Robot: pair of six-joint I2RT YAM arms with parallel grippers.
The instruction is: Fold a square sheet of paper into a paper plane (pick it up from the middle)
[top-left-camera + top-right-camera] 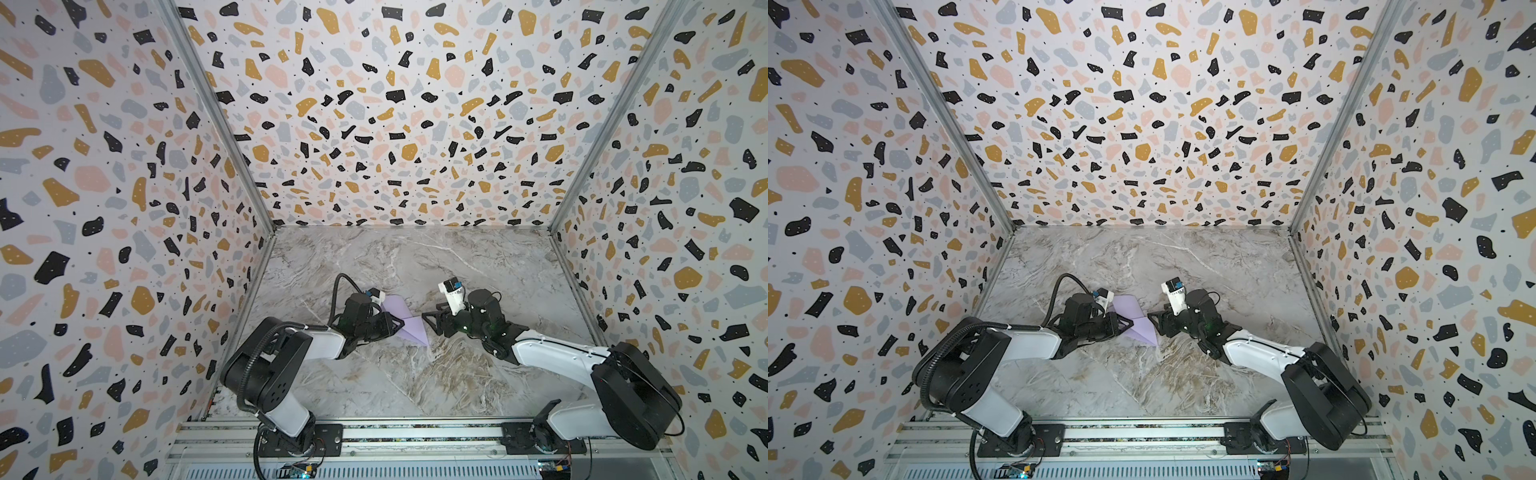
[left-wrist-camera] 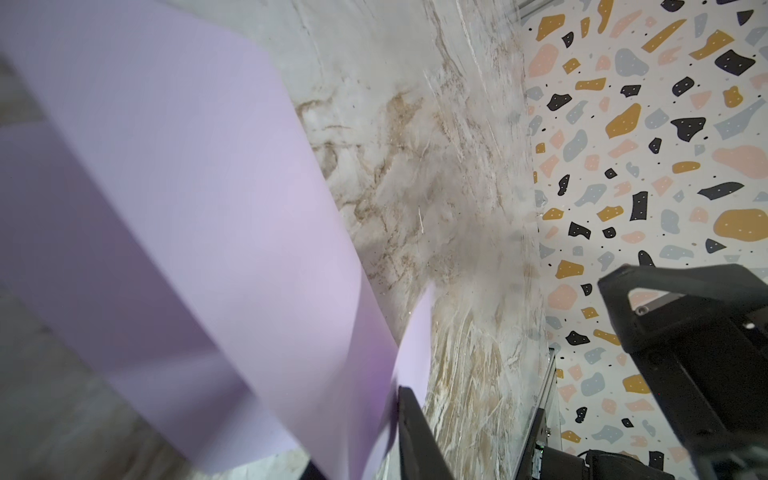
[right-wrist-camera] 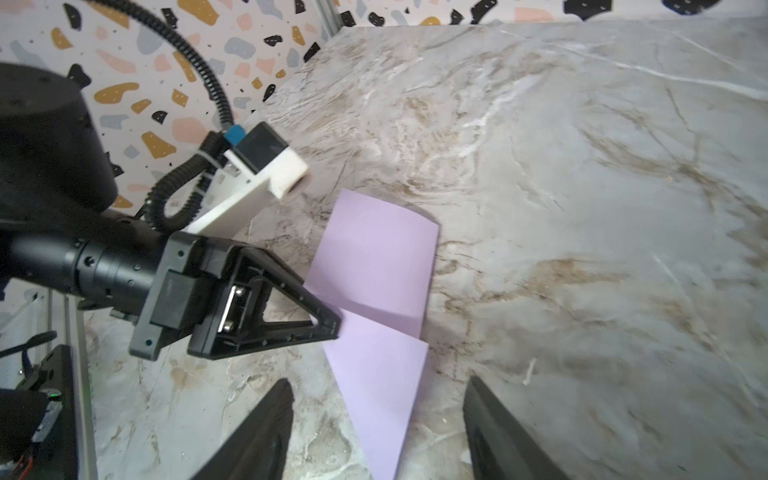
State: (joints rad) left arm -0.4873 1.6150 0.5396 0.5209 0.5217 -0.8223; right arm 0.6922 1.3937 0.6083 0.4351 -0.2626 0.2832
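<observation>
Mid-fold near the middle of the table: pinching the half-creased square sheet of paper at its centre crease with the closed left gripper, holding the right gripper wide open near its pointed end, next likely needing a grip there to fold.

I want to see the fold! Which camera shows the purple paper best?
Right wrist view: nearly all the purple paper, sharp, bent mid-sheet. Both top views show it tiny; left wrist view, just a blurry part.

No text or label seems readable on anything here.
</observation>
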